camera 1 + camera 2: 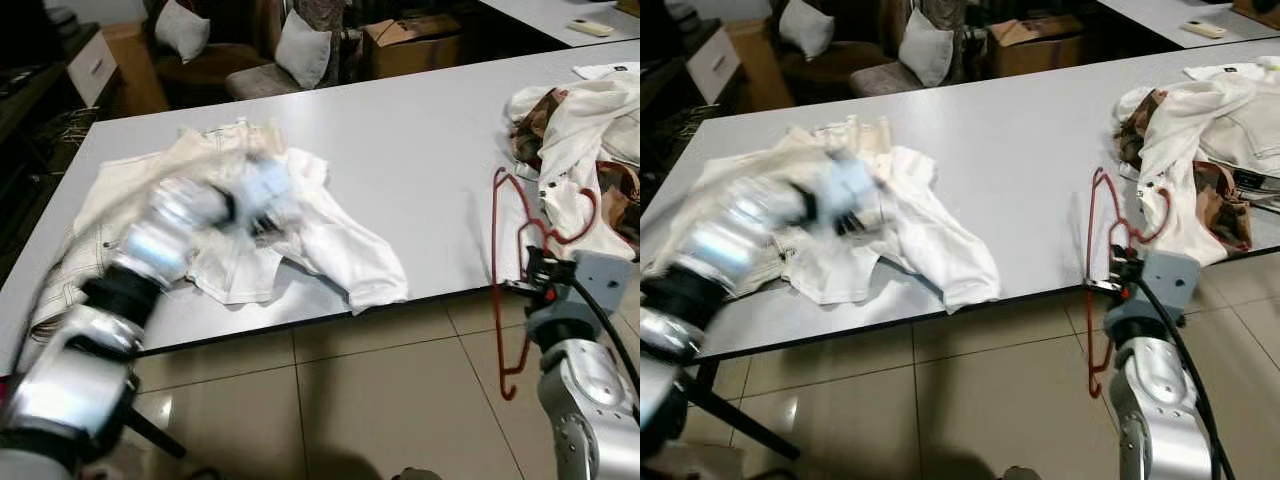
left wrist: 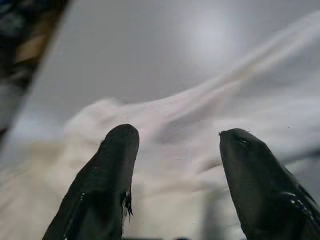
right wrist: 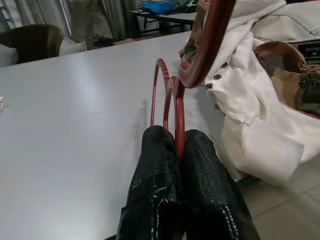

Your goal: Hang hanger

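A red hanger stands upright at the table's front edge, its hook up over the tabletop and its lower part hanging past the edge. My right gripper is shut on the hanger's thin stem. My left arm is blurred over a white shirt lying spread on the grey table. The left gripper is open just above the white cloth, its fingers apart with nothing between them.
A heap of white and brown clothes lies at the table's right end, close behind the hanger. Cream trousers lie under the shirt at the left. Chairs with cushions and a cardboard box stand beyond the table. Tiled floor lies in front.
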Robot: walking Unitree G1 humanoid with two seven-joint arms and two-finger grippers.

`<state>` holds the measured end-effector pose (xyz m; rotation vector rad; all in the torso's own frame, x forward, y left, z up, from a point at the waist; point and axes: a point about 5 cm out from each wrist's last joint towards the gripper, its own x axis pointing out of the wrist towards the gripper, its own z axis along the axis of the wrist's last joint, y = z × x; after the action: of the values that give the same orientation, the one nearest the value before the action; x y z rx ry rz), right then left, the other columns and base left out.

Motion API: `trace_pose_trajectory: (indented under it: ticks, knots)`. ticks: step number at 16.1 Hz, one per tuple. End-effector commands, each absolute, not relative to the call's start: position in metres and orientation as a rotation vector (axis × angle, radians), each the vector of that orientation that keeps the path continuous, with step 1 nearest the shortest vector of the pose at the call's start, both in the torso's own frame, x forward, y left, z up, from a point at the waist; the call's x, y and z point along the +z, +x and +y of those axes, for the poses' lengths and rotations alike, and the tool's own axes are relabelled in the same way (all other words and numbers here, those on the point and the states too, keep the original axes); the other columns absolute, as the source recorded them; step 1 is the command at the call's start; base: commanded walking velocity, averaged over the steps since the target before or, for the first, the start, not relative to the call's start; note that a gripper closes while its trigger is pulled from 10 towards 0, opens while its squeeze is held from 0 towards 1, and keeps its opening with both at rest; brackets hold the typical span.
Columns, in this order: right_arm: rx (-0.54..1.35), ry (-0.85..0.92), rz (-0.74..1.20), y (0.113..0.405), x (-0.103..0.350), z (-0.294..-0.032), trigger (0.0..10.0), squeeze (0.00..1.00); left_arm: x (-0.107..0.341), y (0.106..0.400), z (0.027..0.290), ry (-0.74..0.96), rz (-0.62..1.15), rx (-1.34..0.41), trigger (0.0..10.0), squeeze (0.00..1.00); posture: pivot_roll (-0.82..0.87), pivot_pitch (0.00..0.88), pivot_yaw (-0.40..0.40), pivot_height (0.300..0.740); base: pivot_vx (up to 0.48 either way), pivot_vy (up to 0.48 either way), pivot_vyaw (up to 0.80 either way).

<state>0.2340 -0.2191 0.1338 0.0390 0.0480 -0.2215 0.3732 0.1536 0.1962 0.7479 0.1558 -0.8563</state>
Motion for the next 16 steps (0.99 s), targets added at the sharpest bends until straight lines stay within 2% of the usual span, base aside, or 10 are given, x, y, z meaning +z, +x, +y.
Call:
trace_pose_trajectory:
  ticks: [1,4,7,10,11,12,13,14,16]
  knots:
    - [-0.216,0.044,0.048,0.234,0.135,-0.216,10.0,0.0,0.188,0.377,0.16,0.78,0.199,-0.8,10.0,0.0,-0.24,0.0,0.126,0.74,0.0,0.0,0.0]
    - [-0.212,0.044,0.049,0.235,0.135,-0.216,10.0,0.0,0.171,0.375,0.174,0.831,0.293,-0.773,10.0,0.0,-0.24,0.0,0.126,0.74,0.0,0.0,0.0]
    - [-0.21,0.046,0.054,0.233,0.134,-0.215,10.0,0.0,0.158,0.374,0.176,0.729,0.324,-0.782,10.0,0.0,-0.24,0.0,0.126,0.74,0.0,0.0,0.0]
    - [-0.208,0.045,0.055,0.234,0.135,-0.215,10.0,0.0,0.145,0.374,0.179,0.766,0.359,-0.751,10.0,0.0,-0.24,0.0,0.125,0.74,0.0,0.0,0.0]
    - [-0.208,0.045,0.054,0.234,0.135,-0.216,10.0,0.0,0.143,0.374,0.179,0.774,0.367,-0.749,9.1,0.0,-0.24,0.0,0.124,0.74,0.0,0.0,0.0]
    - [-0.207,0.044,0.054,0.234,0.135,-0.216,10.0,0.0,0.142,0.374,0.18,0.775,0.365,-0.742,4.3,0.0,-0.24,0.0,0.123,0.74,0.0,0.0,0.0]
    - [-0.206,0.043,0.053,0.235,0.135,-0.216,10.0,0.0,0.142,0.374,0.18,0.774,0.359,-0.735,1.0,0.0,-0.24,0.0,0.122,0.74,0.0,0.0,0.0]
    - [-0.203,0.043,0.053,0.235,0.135,-0.216,10.0,0.0,0.143,0.375,0.18,0.768,0.344,-0.722,0.0,0.0,-0.24,0.0,0.12,0.74,0.0,0.0,0.0]
    - [-0.198,0.041,0.054,0.235,0.135,-0.215,10.0,0.0,0.142,0.375,0.18,0.763,0.342,-0.721,0.0,0.0,-0.24,0.0,0.119,0.74,0.0,0.0,0.0]
